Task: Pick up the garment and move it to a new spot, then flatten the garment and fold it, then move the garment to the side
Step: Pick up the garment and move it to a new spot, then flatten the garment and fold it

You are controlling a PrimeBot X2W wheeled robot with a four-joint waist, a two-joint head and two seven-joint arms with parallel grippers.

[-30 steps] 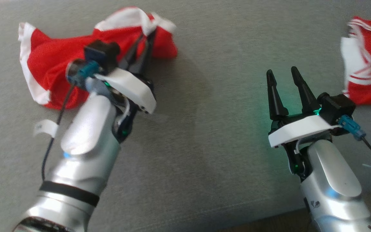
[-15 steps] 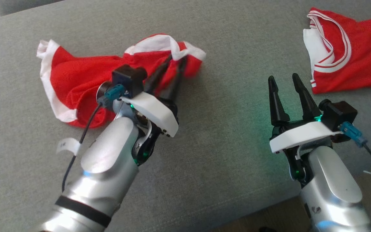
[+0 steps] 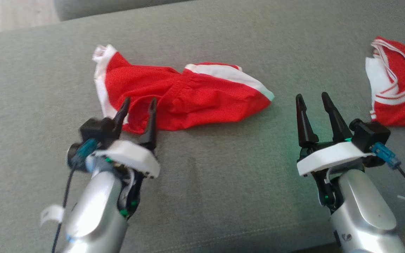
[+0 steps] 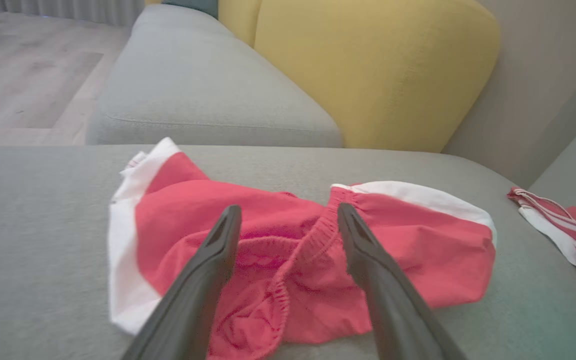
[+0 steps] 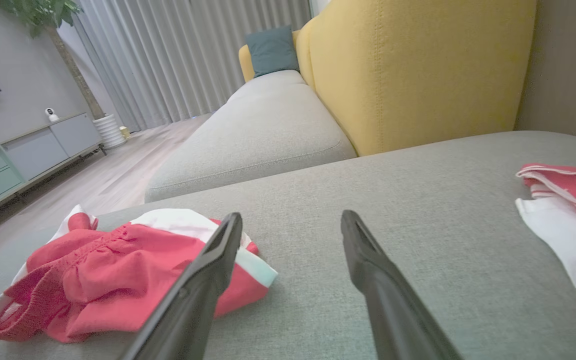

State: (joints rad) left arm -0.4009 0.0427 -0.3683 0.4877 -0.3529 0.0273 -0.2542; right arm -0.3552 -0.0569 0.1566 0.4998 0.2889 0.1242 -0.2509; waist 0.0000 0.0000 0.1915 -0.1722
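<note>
The garment (image 3: 188, 98) is a pair of red shorts with white side bands, lying crumpled on the grey sofa seat (image 3: 223, 182). In the left wrist view the garment (image 4: 288, 260) has its elastic waistband bunched toward me. My left gripper (image 3: 139, 104) stands open at the garment's near left edge, fingers apart with nothing between them. My right gripper (image 3: 311, 97) is open too, over bare cushion just right of the garment's right end. In the right wrist view the garment (image 5: 108, 280) lies at the lower left, beside the gripper's left finger.
A red jersey with white stripes (image 3: 399, 91) lies at the far right of the seat. A yellow backrest cushion (image 4: 368, 70) rises behind the seat, and a second grey seat (image 5: 263, 125) runs off beyond it. The seat's front edge is close below my arms.
My left gripper let go of the garment's white-banded edge, opened and drew back toward me. The garment's right part dropped onto the seat. The head view also shifted.
</note>
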